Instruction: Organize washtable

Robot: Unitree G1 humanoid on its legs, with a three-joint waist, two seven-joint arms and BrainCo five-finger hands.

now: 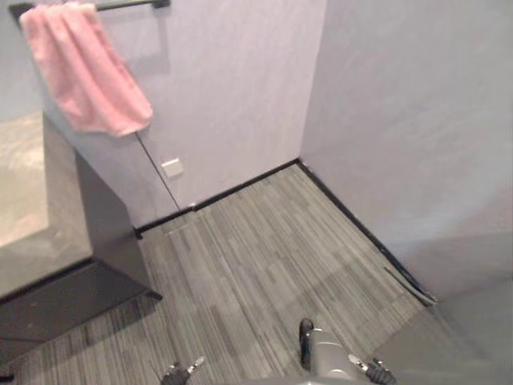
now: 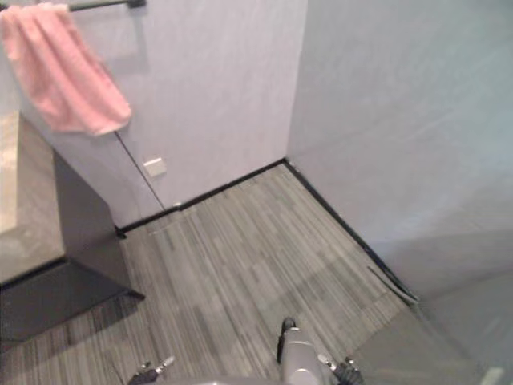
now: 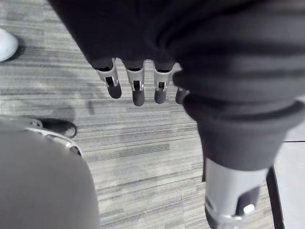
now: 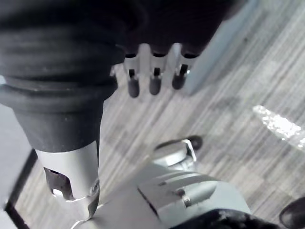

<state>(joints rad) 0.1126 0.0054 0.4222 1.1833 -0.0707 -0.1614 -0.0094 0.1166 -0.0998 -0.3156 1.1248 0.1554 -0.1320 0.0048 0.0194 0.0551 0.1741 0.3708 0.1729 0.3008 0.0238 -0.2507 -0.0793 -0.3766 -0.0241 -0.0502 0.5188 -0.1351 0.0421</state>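
Note:
The washtable (image 1: 32,208) stands at the far left, a grey stone top on a dark cabinet (image 1: 108,224). Nothing on its top can be made out in the part I see. A pink towel (image 1: 84,72) hangs from a dark bar (image 1: 132,4) on the wall above it. In the left wrist view my left hand (image 3: 138,88) hangs over the striped floor, open and holding nothing. My right hand (image 4: 155,78) hangs the same way in the right wrist view, open with nothing in it. Both hands are well away from the washtable.
Grey striped floor (image 1: 264,257) runs to a wall corner with a black baseboard (image 1: 345,212). A white wall plate (image 1: 171,168) sits low beside the cabinet. A pale grey panel (image 1: 465,337) fills the lower right. A white shoe tip (image 3: 5,44) shows on the floor.

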